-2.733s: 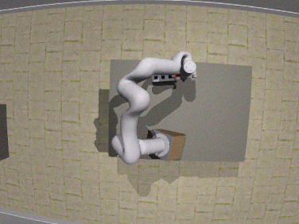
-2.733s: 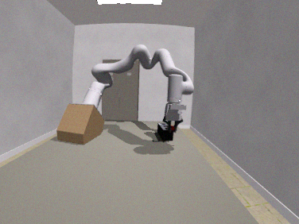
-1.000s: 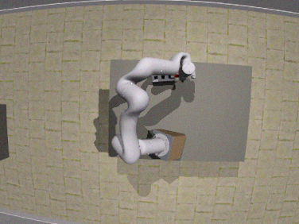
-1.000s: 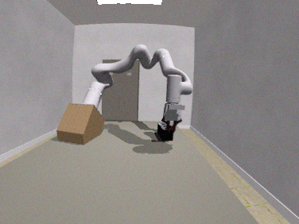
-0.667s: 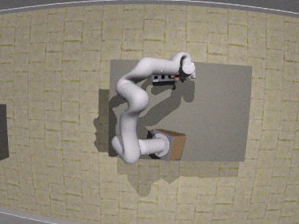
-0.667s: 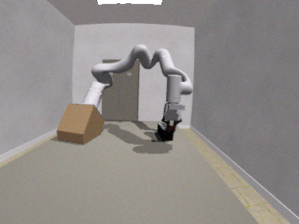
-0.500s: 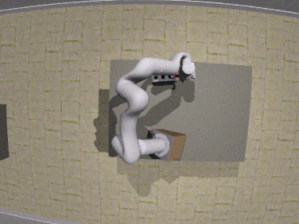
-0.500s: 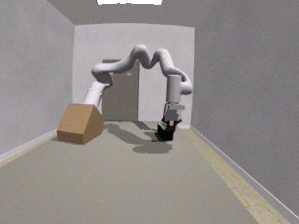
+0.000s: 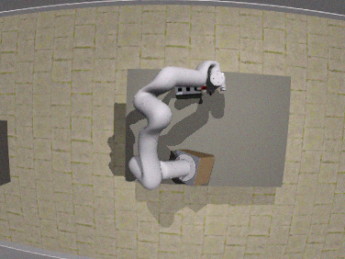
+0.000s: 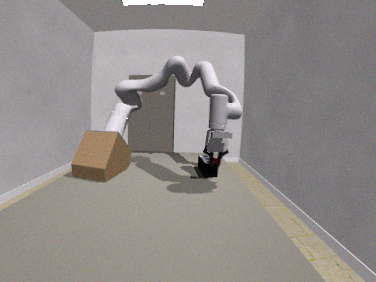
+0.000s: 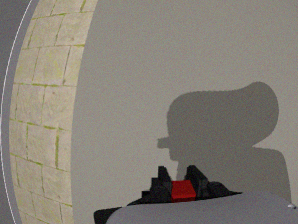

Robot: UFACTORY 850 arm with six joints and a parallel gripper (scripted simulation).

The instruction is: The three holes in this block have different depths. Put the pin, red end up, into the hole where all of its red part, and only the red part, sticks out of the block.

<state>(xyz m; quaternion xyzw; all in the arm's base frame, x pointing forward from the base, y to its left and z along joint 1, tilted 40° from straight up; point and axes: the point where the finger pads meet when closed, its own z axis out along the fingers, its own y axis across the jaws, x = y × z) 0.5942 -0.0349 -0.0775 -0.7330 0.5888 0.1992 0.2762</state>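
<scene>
Gripping the pin (image 11: 182, 191) by its red end, the gripper (image 10: 215, 159) stands just off the block's right end in the top view, its black fingers clamped on either side of the red part, as the wrist view shows. Only the red end of the pin is visible; the rest of it is hidden, so its depth in any hole cannot be judged. In the exterior view the gripper points straight down, with a spot of red between the fingers just above the dark block.

The block lies on the grey bench (image 9: 257, 138) close to its far edge in the top view, roughly midway along that edge, and shows pale with a row of dark marks along its top. The red of the pin appears at the block's end nearest the wrist; which hole this corresponds to cannot be told.

The white arm (image 9: 151, 115) rises from a tan wedge-shaped pedestal (image 9: 206, 167) near the opposite long edge of the bench and arches across to the block. Its shadow falls on the bench beside the block. Tiled flooring (image 9: 55, 138) surrounds the bench.
</scene>
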